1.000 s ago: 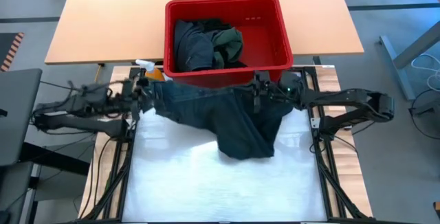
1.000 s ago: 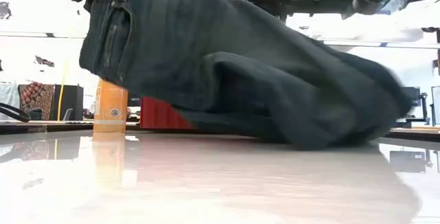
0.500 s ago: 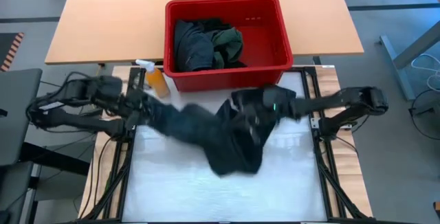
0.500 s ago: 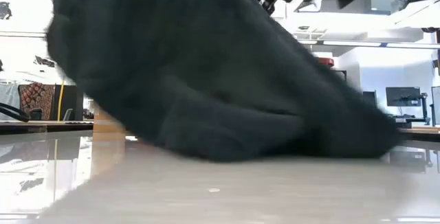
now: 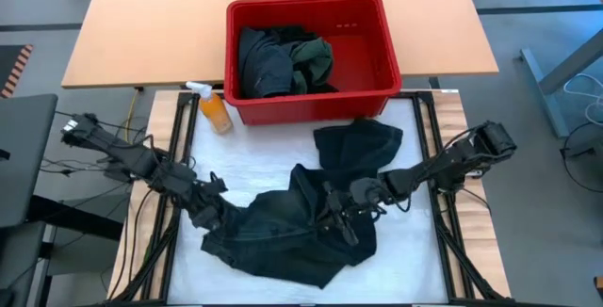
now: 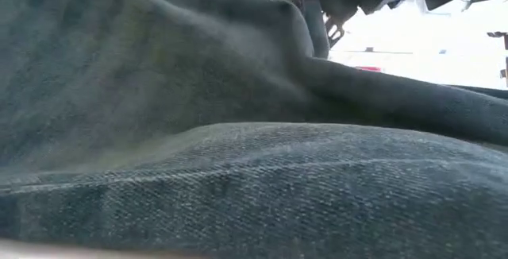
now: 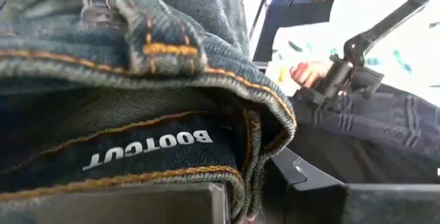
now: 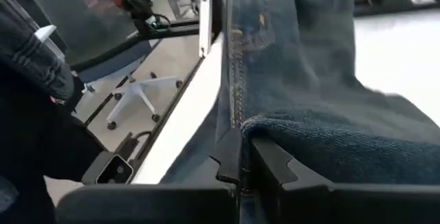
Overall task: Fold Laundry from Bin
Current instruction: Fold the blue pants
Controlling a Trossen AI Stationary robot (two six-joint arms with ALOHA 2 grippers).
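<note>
We have swung the dark blue denim jeans down from beside the red slotted plastic bin onto the bench; left pincer clamps the waistband and right pincer a leg seam, ready for spreading flat.

Robotics lab; rig frame, office chair
</note>
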